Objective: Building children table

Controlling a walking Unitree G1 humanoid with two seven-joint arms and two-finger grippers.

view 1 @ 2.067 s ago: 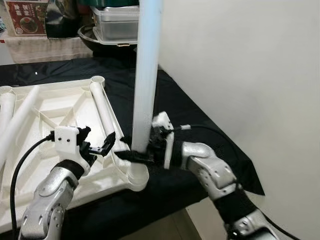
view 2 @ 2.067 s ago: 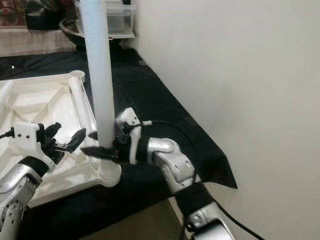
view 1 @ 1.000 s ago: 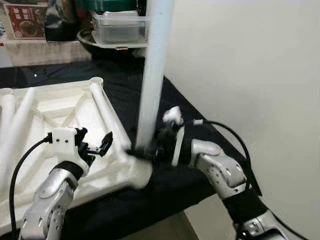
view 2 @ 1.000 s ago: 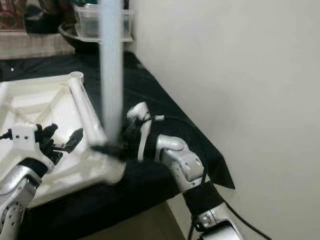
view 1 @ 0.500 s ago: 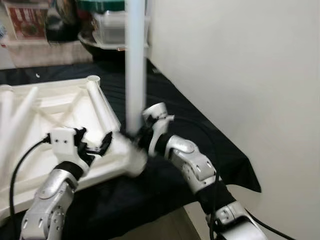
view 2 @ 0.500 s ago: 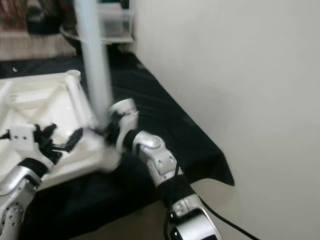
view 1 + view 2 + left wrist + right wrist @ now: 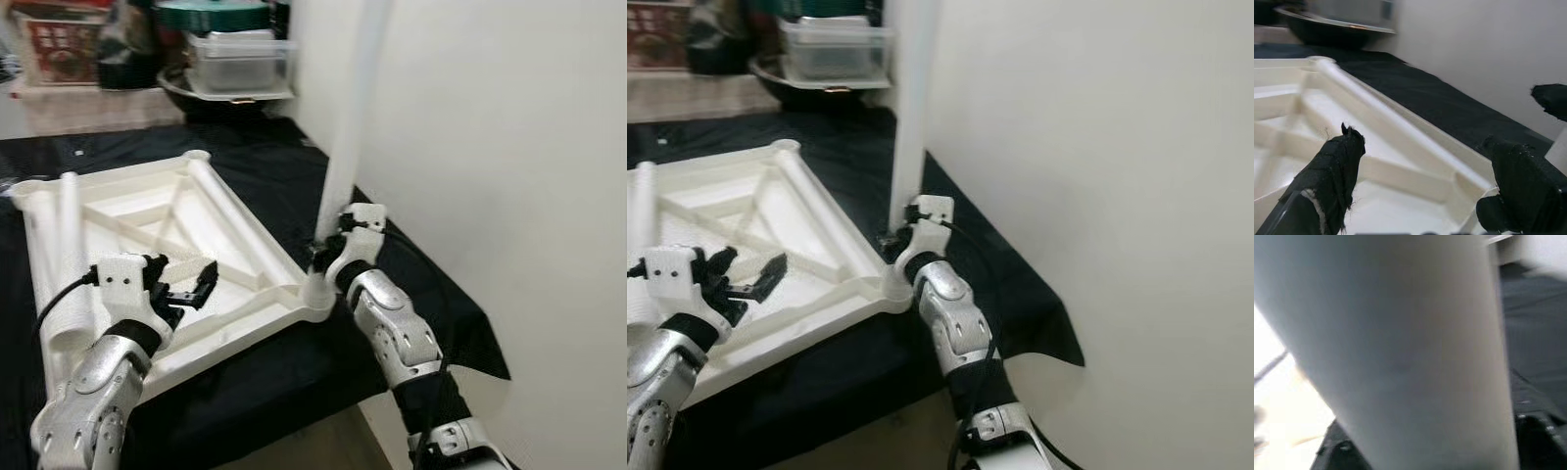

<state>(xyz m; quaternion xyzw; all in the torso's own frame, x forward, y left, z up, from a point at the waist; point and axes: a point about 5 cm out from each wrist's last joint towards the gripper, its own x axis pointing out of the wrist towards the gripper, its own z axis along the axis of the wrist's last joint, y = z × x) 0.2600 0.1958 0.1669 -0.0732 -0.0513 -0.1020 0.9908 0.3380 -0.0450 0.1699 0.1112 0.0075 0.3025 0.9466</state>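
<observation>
Where ribbed tabletop (image 7: 186, 220) corners, smooth tube (image 7: 351, 117)

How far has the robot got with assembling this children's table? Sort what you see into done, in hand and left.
Done: the white tabletop lies underside up on the black cloth.
In hand: the right end effector grips an upright leg at the near corner socket; the left end effector hovers open above the tabletop.
Left: a loose leg lies on the tabletop, unfitted.

Tabletop (image 7: 225, 245): white matt plastic, ribbed. Leg (image 7: 348, 137): smooth white plastic tube. Cloth (image 7: 284, 171): black matt fabric.
</observation>
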